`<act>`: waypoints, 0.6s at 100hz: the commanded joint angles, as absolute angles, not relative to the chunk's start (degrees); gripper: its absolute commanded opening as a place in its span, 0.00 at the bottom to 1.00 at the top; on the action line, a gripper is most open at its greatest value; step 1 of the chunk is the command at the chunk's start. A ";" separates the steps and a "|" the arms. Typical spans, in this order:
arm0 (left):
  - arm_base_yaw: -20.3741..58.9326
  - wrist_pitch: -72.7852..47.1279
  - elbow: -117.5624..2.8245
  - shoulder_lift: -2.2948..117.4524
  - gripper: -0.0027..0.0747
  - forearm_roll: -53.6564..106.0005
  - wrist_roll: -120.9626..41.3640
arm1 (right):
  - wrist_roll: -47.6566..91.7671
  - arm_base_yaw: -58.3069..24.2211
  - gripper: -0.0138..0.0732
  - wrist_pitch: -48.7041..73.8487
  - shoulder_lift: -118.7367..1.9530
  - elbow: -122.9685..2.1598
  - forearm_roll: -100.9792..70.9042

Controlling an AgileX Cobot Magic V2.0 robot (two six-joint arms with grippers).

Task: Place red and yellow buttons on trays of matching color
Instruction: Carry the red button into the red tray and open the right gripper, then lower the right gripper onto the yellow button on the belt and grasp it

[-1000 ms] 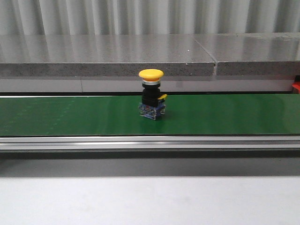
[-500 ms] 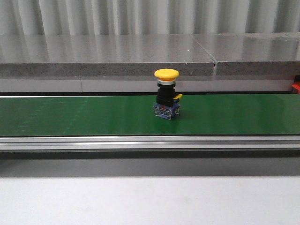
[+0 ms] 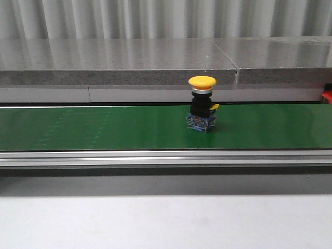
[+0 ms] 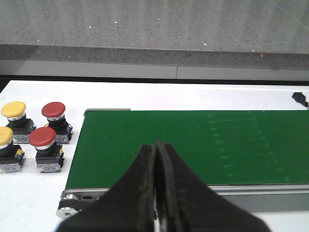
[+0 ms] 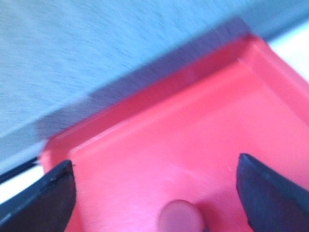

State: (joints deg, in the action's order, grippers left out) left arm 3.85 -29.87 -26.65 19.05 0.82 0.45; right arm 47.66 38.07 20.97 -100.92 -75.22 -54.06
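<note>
A yellow button (image 3: 202,104) stands upright on the green belt (image 3: 104,127), a little right of centre in the front view. Beside the belt's end, two red buttons (image 4: 48,140) and two yellow buttons (image 4: 13,113) stand on the white table. My left gripper (image 4: 155,145) is shut and empty above the belt's near edge. My right gripper (image 5: 154,181) is open, its fingers wide apart over the red tray (image 5: 193,135). A red button (image 5: 181,217) sits in that tray between the fingers, blurred. Neither gripper shows in the front view. No yellow tray is in view.
A grey stone ledge (image 3: 129,62) runs behind the belt, with a corrugated wall above it. A metal rail (image 3: 166,157) borders the belt's near side, and a white table surface (image 3: 166,223) lies in front. A red edge (image 3: 327,96) shows at far right.
The yellow button has travelled to the right along the belt, from about the middle to right of centre. Nothing else in the front view has moved.
</note>
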 commanded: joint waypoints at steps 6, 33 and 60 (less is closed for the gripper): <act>4.30 -25.71 -28.29 19.47 0.01 1.47 0.51 | 51.52 35.38 0.92 21.34 -92.02 -75.60 -54.67; 4.30 -25.71 -28.29 19.47 0.01 1.47 0.51 | 56.89 25.40 0.92 21.86 -79.89 -68.14 -54.67; 4.30 -25.71 -28.29 19.47 0.01 1.47 0.51 | 57.55 20.52 0.92 30.68 -68.62 -56.35 -54.53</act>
State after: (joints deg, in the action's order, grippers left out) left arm 3.85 -29.87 -26.65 19.05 0.82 0.45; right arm 56.18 21.33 29.27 -73.62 -58.20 -53.70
